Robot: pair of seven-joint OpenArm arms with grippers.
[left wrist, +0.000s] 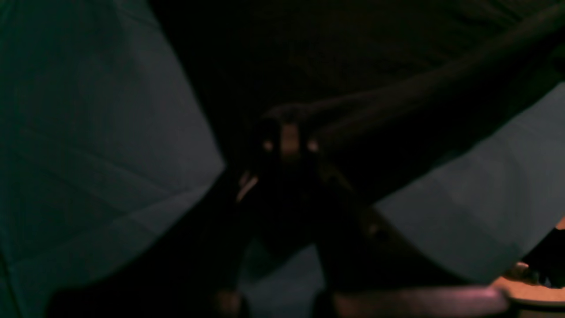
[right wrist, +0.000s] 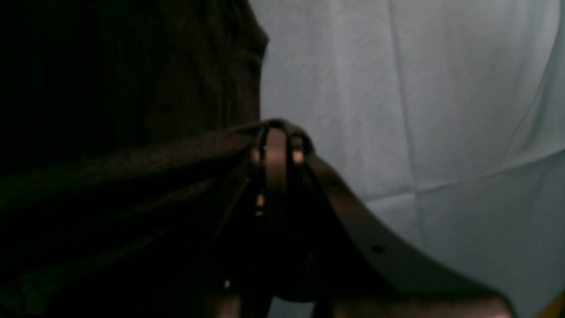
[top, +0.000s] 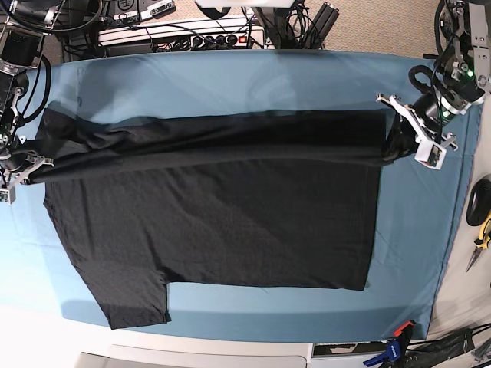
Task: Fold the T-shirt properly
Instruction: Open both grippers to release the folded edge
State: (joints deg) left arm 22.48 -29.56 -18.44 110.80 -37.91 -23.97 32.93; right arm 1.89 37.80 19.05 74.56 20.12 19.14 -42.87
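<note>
The black T-shirt [top: 230, 222] lies plain side up on the blue table cloth [top: 418, 253], one sleeve at the front left. Its far edge is lifted and pulled taut into a long band [top: 230, 138] between both grippers. At the right end of the band my left gripper [top: 393, 144] is shut on a corner of the shirt. My right gripper [top: 40, 159] is shut on the other end at the far left. Up close, the left gripper [left wrist: 289, 143] pinches dark fabric [left wrist: 375, 66]. The right gripper [right wrist: 282, 150] likewise clamps a bunched fold [right wrist: 132, 176].
Power strips and cables [top: 184, 34] run behind the table's far edge. Pliers and a dark object [top: 482, 222] lie off the right edge, and a clamp [top: 395, 349] sits at the front right corner. Bare blue cloth borders the shirt on all sides.
</note>
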